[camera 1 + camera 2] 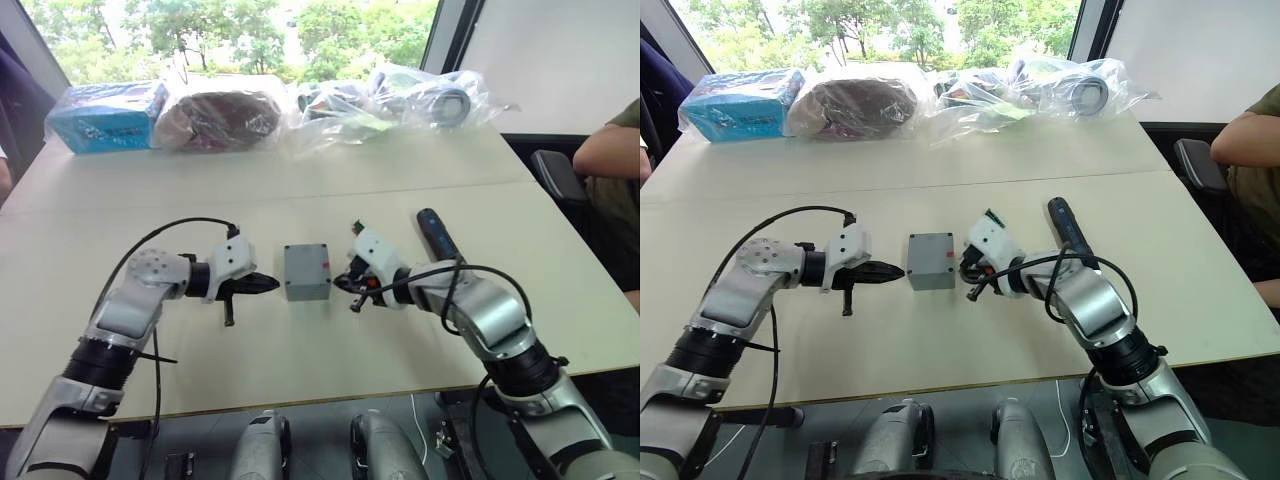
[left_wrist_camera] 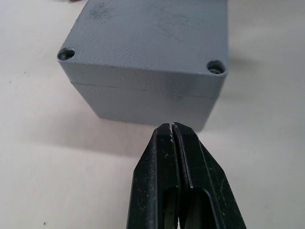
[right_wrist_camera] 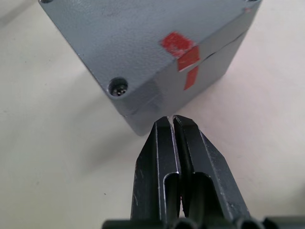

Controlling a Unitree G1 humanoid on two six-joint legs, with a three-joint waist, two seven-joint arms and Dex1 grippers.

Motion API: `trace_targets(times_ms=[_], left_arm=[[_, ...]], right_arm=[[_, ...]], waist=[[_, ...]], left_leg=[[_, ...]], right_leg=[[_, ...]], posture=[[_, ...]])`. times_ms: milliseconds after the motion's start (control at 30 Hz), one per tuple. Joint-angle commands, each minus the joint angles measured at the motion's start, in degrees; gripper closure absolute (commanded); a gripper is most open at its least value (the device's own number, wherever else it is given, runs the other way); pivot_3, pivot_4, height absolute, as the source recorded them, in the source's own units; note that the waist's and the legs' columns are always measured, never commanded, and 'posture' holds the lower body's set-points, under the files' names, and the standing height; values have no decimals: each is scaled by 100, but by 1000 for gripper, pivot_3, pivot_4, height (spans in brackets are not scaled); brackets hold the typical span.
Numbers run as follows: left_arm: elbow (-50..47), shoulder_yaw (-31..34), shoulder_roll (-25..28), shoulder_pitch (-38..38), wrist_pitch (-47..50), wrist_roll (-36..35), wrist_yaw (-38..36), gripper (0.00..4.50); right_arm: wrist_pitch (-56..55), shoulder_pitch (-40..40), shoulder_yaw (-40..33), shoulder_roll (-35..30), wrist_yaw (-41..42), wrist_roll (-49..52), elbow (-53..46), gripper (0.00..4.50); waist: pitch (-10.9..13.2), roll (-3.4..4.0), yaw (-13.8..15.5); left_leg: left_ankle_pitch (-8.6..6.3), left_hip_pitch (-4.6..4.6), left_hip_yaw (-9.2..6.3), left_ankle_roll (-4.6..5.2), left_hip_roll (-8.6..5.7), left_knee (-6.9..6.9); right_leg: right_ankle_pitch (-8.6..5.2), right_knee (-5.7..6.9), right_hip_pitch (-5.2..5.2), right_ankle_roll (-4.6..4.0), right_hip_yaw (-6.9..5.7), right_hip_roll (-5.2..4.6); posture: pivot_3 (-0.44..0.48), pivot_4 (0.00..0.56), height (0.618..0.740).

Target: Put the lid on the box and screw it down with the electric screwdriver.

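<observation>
Lid (image 3: 143, 43) already sits on the box (image 1: 307, 272), with the seam between them showing on the box's side wall and screws down in the corner holes. The closed box stands mid-table between your two grippers. Your left gripper (image 1: 268, 285) has its fingers pressed together, empty, tips just short of the box's left wall. Your right gripper (image 1: 345, 283) is likewise closed and empty, just beside the box's right corner. The electric screwdriver (image 1: 437, 235) lies on the table beyond your right forearm, toward the right edge, its long axis running from the near side toward the far edge. Your right arm is the nearer one, so I judge it should fetch the tool.
</observation>
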Motion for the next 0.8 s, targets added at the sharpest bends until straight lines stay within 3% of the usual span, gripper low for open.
trace_targets(times_ms=[33, 200, 300, 467, 800], left_arm=[[-465, 421, 96, -285, 318, -432, 13, 4500], [-480, 481, -33, -782, 415, -529, 186, 4500], [-448, 457, -153, -989, 338, -528, 269, 4500], [-421, 448, -255, -1176, 360, -515, 384, 4500], [-513, 438, -254, -1088, 375, -487, 534, 4500]], right_arm=[[-658, -318, -615, 98, -307, -102, 39, 4433], [-1182, -694, -732, 324, -492, -256, 1196, 4433], [-1522, -1011, -670, 531, -546, -408, 2090, 3637], [-1822, -1389, -626, 717, -566, -609, 3071, 1635], [-2327, -1860, -756, 1077, -492, -671, 4421, 1635]], waist=[[0, 0, 2], [-1, -2, -10], [-1, -2, -16], [-1, -1, -23], [-1, -1, -22]], left_leg=[[0, 0, 0, 0, 0, 0], [0, 1, 1, 0, -2, 0], [0, 1, 3, -1, -2, 0], [1, 1, 3, -1, -2, -1], [1, 1, 4, -2, -2, -1]], right_leg=[[0, 0, 0, 0, 0, 0], [0, 0, 1, 0, 0, 1], [0, 2, 1, 0, 1, 2], [0, 2, -1, 0, 2, 3], [0, 3, -1, 0, 4, 1]], posture=[[0, 150, 740], [0, 150, 740], [0, 150, 740], [0, 150, 740], [0, 150, 740]])
